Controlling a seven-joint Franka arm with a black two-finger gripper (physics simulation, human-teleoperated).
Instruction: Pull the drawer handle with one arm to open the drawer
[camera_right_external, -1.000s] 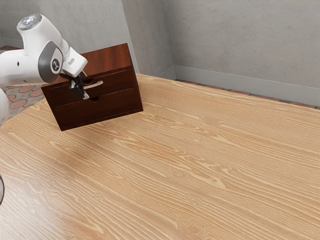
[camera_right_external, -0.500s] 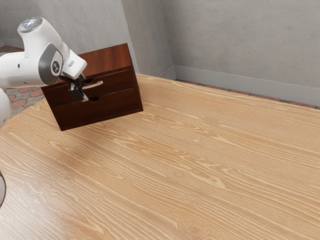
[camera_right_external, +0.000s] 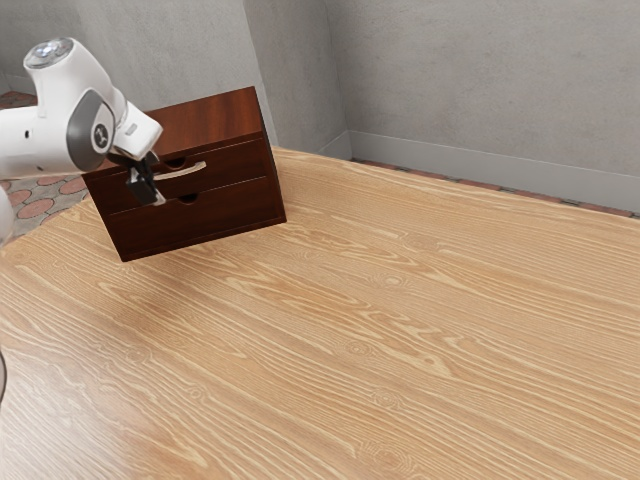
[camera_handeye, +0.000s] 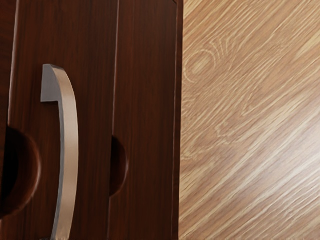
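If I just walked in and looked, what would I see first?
Most likely the dark wooden drawer box standing on the pale wooden table, at the exterior view's upper left. Next, the white robot arm reaching in from the left, its black gripper right at the curved silver handle on the top drawer.

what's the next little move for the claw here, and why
Probably slide the claw toward the middle of the handle before pulling: it sits at the handle's end toward the exterior view's left, and the upper drawer looks flush with the lower drawer, not yet open.
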